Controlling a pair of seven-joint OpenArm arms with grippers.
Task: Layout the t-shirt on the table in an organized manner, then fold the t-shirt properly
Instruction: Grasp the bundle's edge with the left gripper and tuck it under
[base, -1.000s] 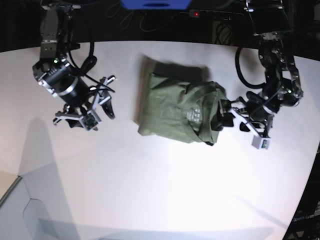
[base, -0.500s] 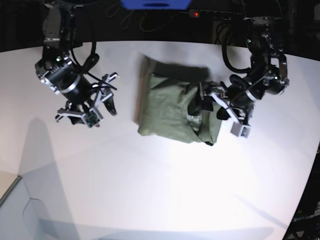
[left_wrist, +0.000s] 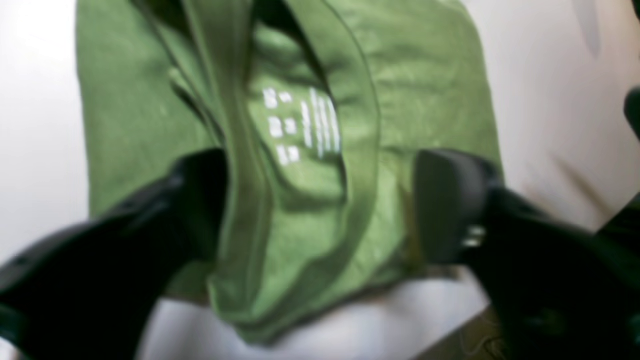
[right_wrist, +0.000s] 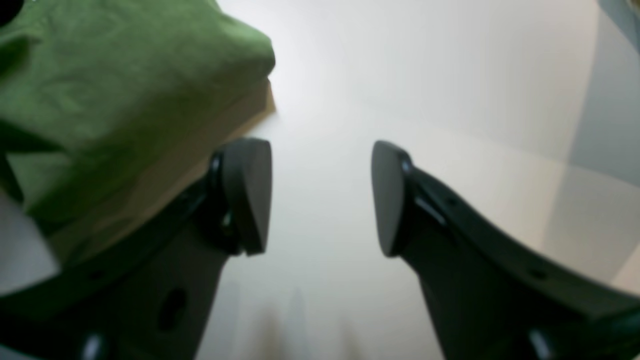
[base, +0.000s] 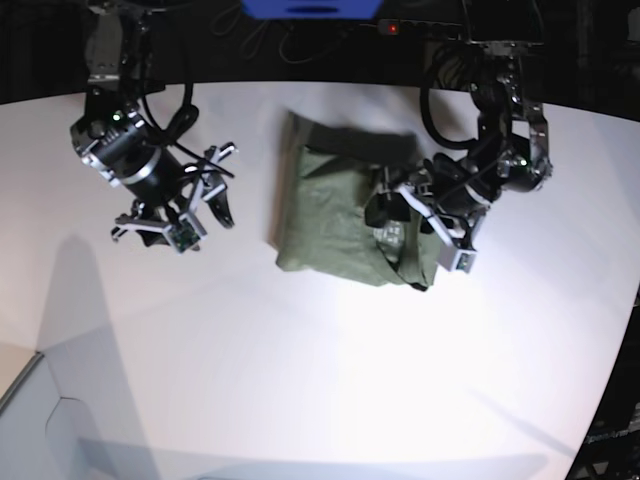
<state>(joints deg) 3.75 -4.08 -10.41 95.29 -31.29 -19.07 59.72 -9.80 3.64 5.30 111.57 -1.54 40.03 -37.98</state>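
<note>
— T-shirt (base: 340, 215)?
— Bunched near the far edge of the table (base: 300, 380), label print up.
— Left gripper (left_wrist: 320, 205)?
— Spread, straddling the neck band; no pinch visible.
— Right gripper (right_wrist: 320, 195)?
— Spread over bare table toward the table's other side, holding nothing.

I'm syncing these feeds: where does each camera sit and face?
Base: overhead, looking down at the table; both arms show.
Left wrist: behind the left claw, whose fingers straddle the t-shirt collar.
Right wrist: behind the open right claw, facing bare table.
Shared: all three views show the t-shirt.
</note>
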